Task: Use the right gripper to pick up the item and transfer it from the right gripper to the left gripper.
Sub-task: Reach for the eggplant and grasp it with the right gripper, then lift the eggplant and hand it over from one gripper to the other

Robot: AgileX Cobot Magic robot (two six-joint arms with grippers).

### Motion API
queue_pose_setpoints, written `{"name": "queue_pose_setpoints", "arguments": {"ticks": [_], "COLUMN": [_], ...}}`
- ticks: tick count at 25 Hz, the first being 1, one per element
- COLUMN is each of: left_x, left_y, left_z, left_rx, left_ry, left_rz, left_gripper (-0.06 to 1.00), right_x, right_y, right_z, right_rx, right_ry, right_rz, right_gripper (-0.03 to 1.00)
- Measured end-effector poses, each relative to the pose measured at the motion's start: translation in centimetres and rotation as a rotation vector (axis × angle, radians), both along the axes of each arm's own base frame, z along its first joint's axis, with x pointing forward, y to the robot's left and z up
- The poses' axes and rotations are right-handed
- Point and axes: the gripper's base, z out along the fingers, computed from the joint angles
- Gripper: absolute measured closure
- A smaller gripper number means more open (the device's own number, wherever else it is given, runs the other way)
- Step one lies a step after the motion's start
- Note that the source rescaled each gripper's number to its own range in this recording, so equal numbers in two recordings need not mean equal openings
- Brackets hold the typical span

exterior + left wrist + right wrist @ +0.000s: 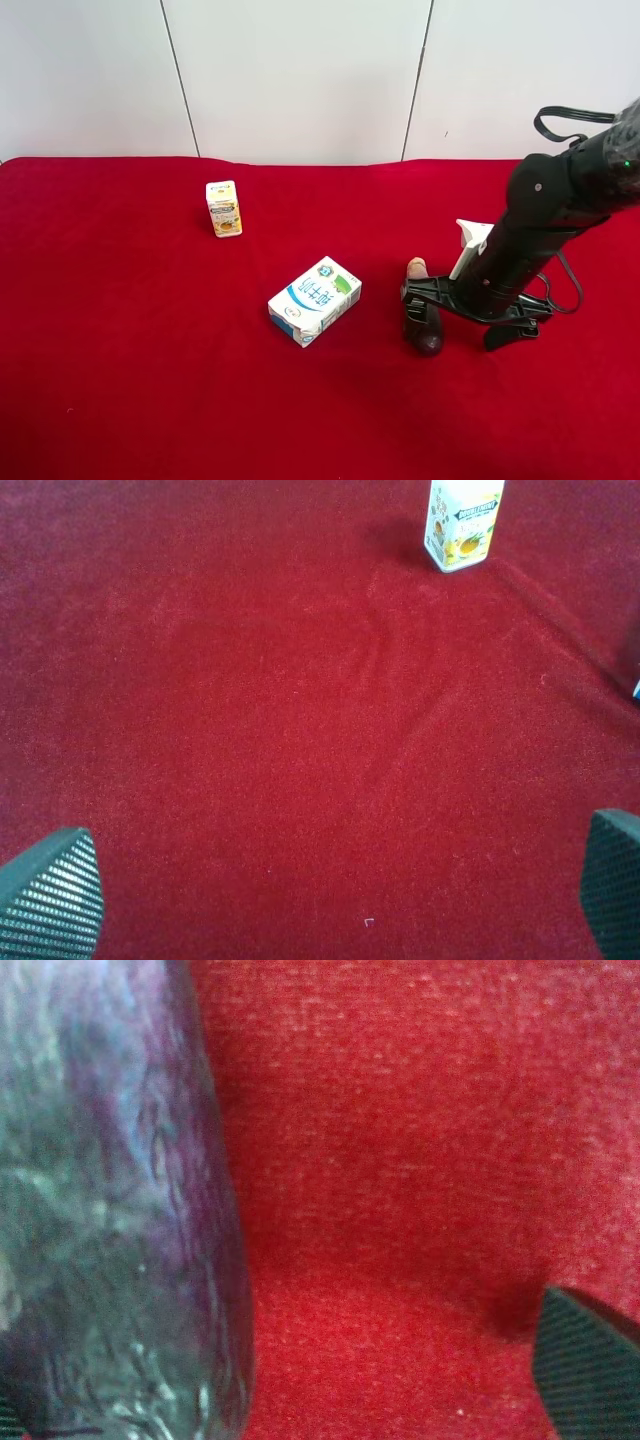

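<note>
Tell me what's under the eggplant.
The eggplant lies on the red cloth, which shows bare right beside it in the right wrist view. The strip directly beneath it is covered, so nothing more can be told.

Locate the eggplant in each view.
Exterior high: eggplant right of centre, to the right of the box.
Right wrist: close-up, along one edge, filling over a third of the frame.
Left wrist: not in it.
Shared landmark: red cloth in all three; juice carton links exterior high and left wrist.
</note>
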Motion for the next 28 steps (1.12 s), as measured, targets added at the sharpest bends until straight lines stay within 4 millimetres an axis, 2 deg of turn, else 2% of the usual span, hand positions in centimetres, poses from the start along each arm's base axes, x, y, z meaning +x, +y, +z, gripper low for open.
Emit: {"name": "queue_pose_setpoints", "arguments": {"ticks": [8, 10, 13, 14, 15, 28], "left_x": [0.00, 0.00, 0.00, 0.00, 0.00, 0.00], "left_y": [0.00, 0.00, 0.00, 0.00, 0.00, 0.00], "left_z": [0.00, 0.00, 0.00, 0.00, 0.00, 0.00], "left_rx": [0.000, 0.000, 0.000, 0.000, 0.000, 0.000], "left_ry": [0.000, 0.000, 0.000, 0.000, 0.000, 0.000], "left_rz": [0.000, 0.000, 0.000, 0.000, 0.000, 0.000], "left_gripper": [0.03, 0.03, 0.03, 0.03, 0.03, 0.03], "right_x": [-0.11, -0.14, -0.18, -0.19, -0.19, -0.14], "right_y": [-0.12, -0.17, -0.10, -0.08, -0.08, -0.37], "right_z": [-0.03, -0.04, -0.03, -0.03, -0.03, -0.06], "right_rx": [-0.015, -0.021, -0.012, -0.010, -0.009, -0.035], "right_ry": [0.009, 0.011, 0.018, 0.020, 0.020, 0.028], "right_rz": [0.023, 0.029, 0.015, 0.008, 0.005, -0.088], "right_gripper": [-0.03, 0.20, 0.72, 0.93, 0.96, 0.96]}}
